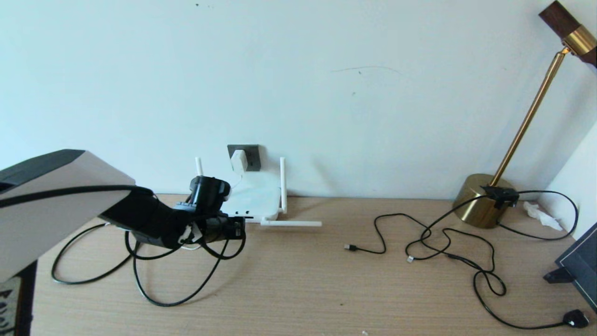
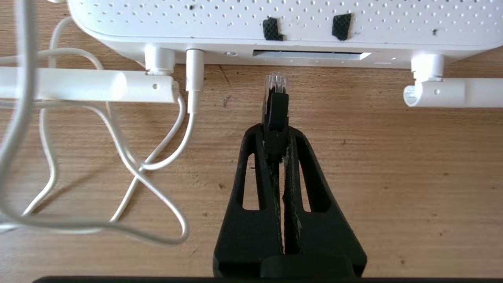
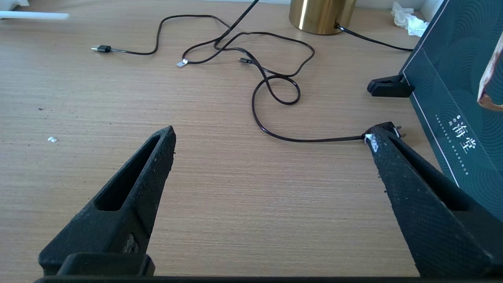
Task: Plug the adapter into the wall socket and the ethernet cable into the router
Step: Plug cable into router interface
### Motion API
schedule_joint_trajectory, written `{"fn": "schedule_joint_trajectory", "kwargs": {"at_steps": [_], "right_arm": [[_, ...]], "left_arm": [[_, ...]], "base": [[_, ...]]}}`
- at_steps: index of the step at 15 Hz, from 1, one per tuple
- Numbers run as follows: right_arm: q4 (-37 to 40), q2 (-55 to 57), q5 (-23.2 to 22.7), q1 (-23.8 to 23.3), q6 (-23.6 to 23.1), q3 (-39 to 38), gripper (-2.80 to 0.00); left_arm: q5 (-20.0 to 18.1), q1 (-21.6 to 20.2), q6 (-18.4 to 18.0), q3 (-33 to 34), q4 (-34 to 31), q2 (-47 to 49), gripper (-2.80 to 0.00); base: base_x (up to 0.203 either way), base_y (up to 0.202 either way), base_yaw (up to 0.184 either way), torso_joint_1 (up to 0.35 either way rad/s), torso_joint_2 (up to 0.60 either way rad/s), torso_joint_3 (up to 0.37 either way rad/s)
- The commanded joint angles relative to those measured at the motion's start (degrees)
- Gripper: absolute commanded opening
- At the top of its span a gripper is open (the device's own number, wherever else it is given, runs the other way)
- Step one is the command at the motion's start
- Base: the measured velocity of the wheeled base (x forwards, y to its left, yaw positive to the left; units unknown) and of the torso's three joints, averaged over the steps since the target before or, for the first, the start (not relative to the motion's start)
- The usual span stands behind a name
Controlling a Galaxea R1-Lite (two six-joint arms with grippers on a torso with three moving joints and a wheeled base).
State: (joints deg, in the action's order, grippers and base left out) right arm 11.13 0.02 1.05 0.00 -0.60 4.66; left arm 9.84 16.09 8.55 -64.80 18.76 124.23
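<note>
1. The left arm reaches in low over the table (image 1: 298, 280) from the left side, and points at the front of the router (image 1: 254, 196).
2. The left tool (image 2: 277, 135) has its two fingers pressed together. It pinches the ethernet cable (image 2: 276, 108) just behind its clear plug.
3. The clear plug is near the long dark port slot (image 2: 310, 55) in the router's front edge, but not in it. A strip of bare wood shows between them.
4. The rest of the thick black cable loops on the table under and behind the left arm.
5. The router sits at the back of the table, against the wall. Two of its white antennas lie flat along its front, one on each side of the plug's path.
6. The adapter (image 1: 238, 161) is plugged into the wall socket (image 1: 250, 156) just above the router. Its thin white cord (image 2: 118, 157) curls on the wood beside the tool.
7. The right tool (image 3: 271, 137) is spread wide, holds nothing, and hangs low over bare wood.
8. Near it lie thin black cables (image 3: 271, 78), a black plug (image 1: 576, 318), a brass lamp base (image 1: 480, 200) and a dark box (image 3: 452, 86) at the table's right edge.
</note>
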Motion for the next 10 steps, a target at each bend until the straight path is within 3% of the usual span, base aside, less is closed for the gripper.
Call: {"fn": "schedule_joint_trajectory", "kwargs": {"at_steps": [1, 10], "right_arm": [[0.0, 0.0, 0.0, 0.0, 0.0, 0.0, 0.00], [0.0, 0.0, 0.0, 0.0, 0.0, 0.0, 0.00]], "left_arm": [[0.1, 0.0, 0.1, -0.7, 0.1, 1.1, -2.80], [0.1, -0.2, 0.6, -2.7, 0.0, 2.3, -2.80]], "base": [[0.000, 0.000, 0.000, 0.000, 0.00, 0.000], [0.000, 0.000, 0.000, 0.000, 0.00, 0.000]]}}
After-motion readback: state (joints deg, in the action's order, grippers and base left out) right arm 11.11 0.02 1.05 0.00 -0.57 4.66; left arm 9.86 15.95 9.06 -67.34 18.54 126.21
